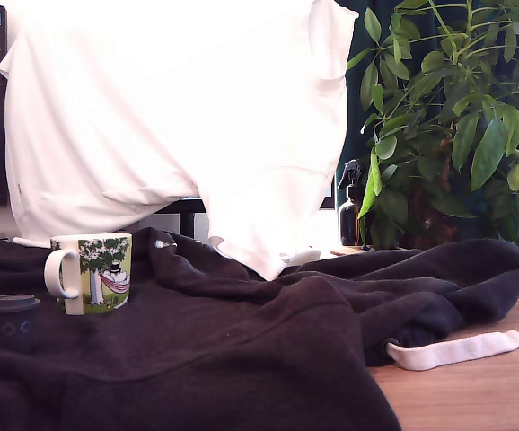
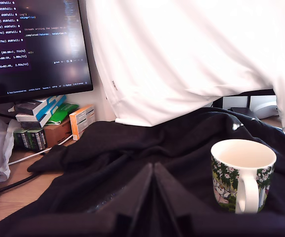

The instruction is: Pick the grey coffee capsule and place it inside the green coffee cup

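The capsule (image 1: 13,316) stands upright on the dark cloth (image 1: 224,350) near the exterior view's left edge, just beside the cup (image 1: 92,272) and a little nearer the camera. The cup is upright, its white handle turned toward the capsule. In the wrist view the cup (image 2: 242,174) looks empty. The gripper (image 2: 154,170) shows its jaws pressed together, holding nothing, well above the cloth. A white sheet (image 1: 179,117) hangs behind; the wooden counter (image 1: 475,395) shows at the exterior view's right.

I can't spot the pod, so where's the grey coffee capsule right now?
In the exterior view, the grey coffee capsule stands on the dark fabric at far left, just left of and nearer the camera than the green coffee cup.
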{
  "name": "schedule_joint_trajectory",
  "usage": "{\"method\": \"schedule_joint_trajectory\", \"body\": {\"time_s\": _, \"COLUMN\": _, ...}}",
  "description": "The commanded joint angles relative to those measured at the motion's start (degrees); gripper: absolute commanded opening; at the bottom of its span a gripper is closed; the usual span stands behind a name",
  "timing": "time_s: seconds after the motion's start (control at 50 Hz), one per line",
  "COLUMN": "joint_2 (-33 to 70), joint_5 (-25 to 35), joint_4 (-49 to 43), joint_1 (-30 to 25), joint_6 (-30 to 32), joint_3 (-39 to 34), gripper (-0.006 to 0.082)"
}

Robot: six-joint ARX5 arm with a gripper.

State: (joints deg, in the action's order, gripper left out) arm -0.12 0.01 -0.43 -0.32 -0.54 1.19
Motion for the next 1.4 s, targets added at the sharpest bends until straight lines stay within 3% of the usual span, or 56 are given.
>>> {"method": "schedule_joint_trajectory", "body": {"time_s": 0.0, "joint_2": -0.6, "joint_5": 5.6, "joint_4": 2.0, "joint_1": -0.2, "joint_6": -3.5, "joint_3": -2.6, "gripper": -0.0021}}
{"method": "schedule_joint_trajectory", "body": {"time_s": 0.32, "joint_2": -0.6, "joint_5": 7.4, "joint_4": 8.1, "joint_1": -0.2, "joint_6": -6.3, "joint_3": -2.6, "gripper": -0.0021}}
{"method": "schedule_joint_trajectory", "body": {"time_s": 0.6, "joint_2": 2.9, "joint_5": 22.8, "joint_4": 8.1, "joint_1": -0.3, "joint_6": -17.0, "joint_3": -1.1, "gripper": -0.0016}}
{"method": "schedule_joint_trajectory", "body": {"time_s": 0.84, "joint_2": 16.6, "joint_5": 27.6, "joint_4": 7.0, "joint_1": -3.0, "joint_6": -15.3, "joint_3": 2.1, "gripper": -0.0003}}
{"method": "schedule_joint_trajectory", "body": {"time_s": 0.9, "joint_2": 20.3, "joint_5": 27.5, "joint_4": 7.9, "joint_1": -4.2, "joint_6": -13.4, "joint_3": 2.1, "gripper": 0.0108}}
{"method": "schedule_joint_trajectory", "body": {"time_s": 1.0, "joint_2": 26.2, "joint_5": 26.6, "joint_4": 12.5, "joint_1": -7.4, "joint_6": -12.4, "joint_3": 2.2, "gripper": 0.0521}}
{"method": "schedule_joint_trajectory", "body": {"time_s": 1.08, "joint_2": 30.4, "joint_5": 22.4, "joint_4": 13.9, "joint_1": -10.2, "joint_6": -11.8, "joint_3": 2.2, "gripper": 0.0747}}
{"method": "schedule_joint_trajectory", "body": {"time_s": 1.2, "joint_2": 37.0, "joint_5": 16.3, "joint_4": 15.8, "joint_1": -13.6, "joint_6": -8.2, "joint_3": 2.2, "gripper": 0.0777}}
{"method": "schedule_joint_trajectory", "body": {"time_s": 1.38, "joint_2": 46.2, "joint_5": 12.1, "joint_4": 25.1, "joint_1": -17.4, "joint_6": -5.4, "joint_3": 2.2, "gripper": 0.0776}}
